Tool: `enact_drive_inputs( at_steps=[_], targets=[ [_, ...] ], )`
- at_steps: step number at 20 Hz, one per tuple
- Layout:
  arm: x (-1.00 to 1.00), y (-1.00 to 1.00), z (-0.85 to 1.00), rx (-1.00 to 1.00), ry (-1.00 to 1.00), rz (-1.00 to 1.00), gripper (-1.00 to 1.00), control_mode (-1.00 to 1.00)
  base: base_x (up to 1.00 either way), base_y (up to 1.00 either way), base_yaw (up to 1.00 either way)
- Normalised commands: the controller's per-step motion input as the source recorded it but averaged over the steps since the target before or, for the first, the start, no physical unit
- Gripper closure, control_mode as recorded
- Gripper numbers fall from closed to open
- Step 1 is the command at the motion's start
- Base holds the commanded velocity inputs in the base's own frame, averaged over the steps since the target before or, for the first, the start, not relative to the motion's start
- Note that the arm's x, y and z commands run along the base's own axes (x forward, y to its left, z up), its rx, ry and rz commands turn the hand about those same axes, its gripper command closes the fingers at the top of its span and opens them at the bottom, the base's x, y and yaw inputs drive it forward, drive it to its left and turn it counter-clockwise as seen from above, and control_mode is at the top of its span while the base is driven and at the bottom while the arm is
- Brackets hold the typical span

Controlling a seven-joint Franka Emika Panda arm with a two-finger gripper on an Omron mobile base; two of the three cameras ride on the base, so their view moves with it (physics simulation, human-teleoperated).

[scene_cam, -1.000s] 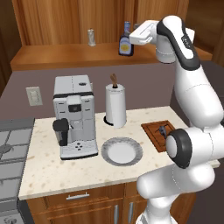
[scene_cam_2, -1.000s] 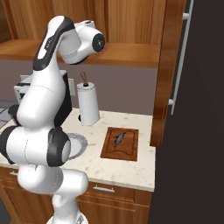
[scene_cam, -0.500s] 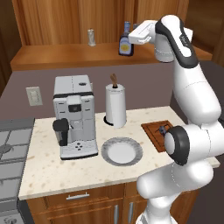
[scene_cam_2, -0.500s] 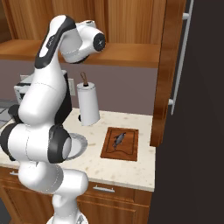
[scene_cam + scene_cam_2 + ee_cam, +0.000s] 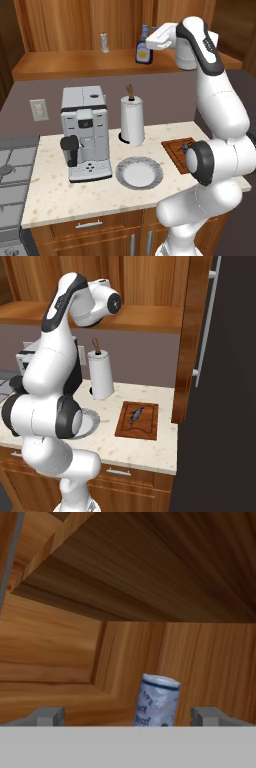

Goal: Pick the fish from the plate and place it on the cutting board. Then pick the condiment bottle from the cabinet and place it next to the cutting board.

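Hardly anything moved: your gripper (image 5: 127,718) still level with condiment bottle (image 5: 144,47) on cabinet (image 5: 75,62), jaws wide apart to straddle it; fish (image 5: 136,414) already on cutting board (image 5: 121,428).

Table (image 5: 60,200): coffee machine (image 5: 86,133) on the left, paper towel roll (image 5: 132,120) just right of it and further back, plate (image 5: 139,173) in front of the roll. Cutting board (image 5: 137,420) right of the plate, fish (image 5: 136,415) lying on it. Stove (image 5: 12,165) left of the table. Cabinet (image 5: 65,61) shelf above, behind the table: shaker (image 5: 104,43) left, condiment bottle (image 5: 144,46) right of it. Tool (image 5: 127,718) just beside the bottle, which sits between its fingers.
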Motion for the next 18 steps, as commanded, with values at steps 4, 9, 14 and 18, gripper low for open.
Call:
enact_drive_inputs(
  at_steps=[4,9,14,18],
  targets=[
    [0.11,0.0,-0.02,0.0,0.0,0.0,-1.0,-1.0,0.0,0.0,0.0],
    [0.12,0.0,-0.03,0.0,0.0,0.0,-1.0,-1.0,0.0,0.0,0.0],
    [0.12,0.0,-0.03,0.0,0.0,0.0,-1.0,-1.0,0.0,0.0,0.0],
    [0.1,0.0,0.0,0.0,0.0,0.0,-1.0,-1.0,0.0,0.0,0.0]
  ],
)
